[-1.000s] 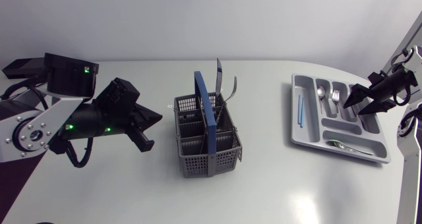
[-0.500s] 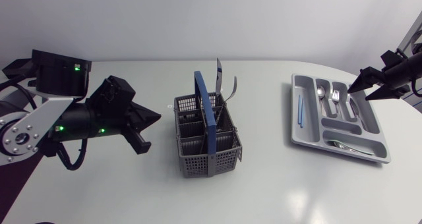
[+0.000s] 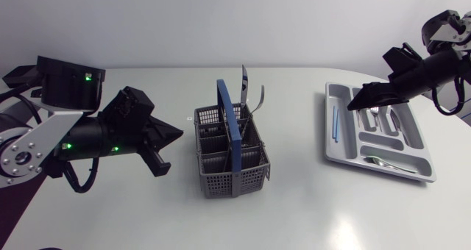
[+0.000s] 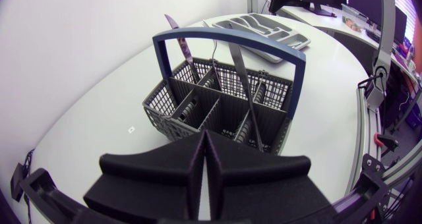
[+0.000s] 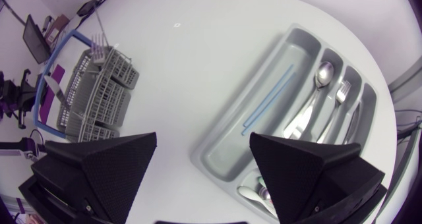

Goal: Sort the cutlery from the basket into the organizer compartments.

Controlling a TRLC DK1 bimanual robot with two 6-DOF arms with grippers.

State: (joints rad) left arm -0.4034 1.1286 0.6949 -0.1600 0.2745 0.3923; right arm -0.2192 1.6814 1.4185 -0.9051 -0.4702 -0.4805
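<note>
Our right gripper hangs above the grey organizer at the table's right end, its two wedge fingers spread wide with nothing between them. Seen from its wrist, the organizer's long compartment lies under the gap, with two thin blue sticks along it. A spoon and a fork lie in the two slots next to it, each in its own. Another utensil lies in the crosswise compartment at the tray's near end.

The grey mesh basket with its blue handle stands mid-table, well apart from the organizer. A knife and a curved fork stand upright in its far compartments.

Our left gripper sits just beside the basket on its left. It points at the basket without touching it, and its fingers are pressed together on nothing.
</note>
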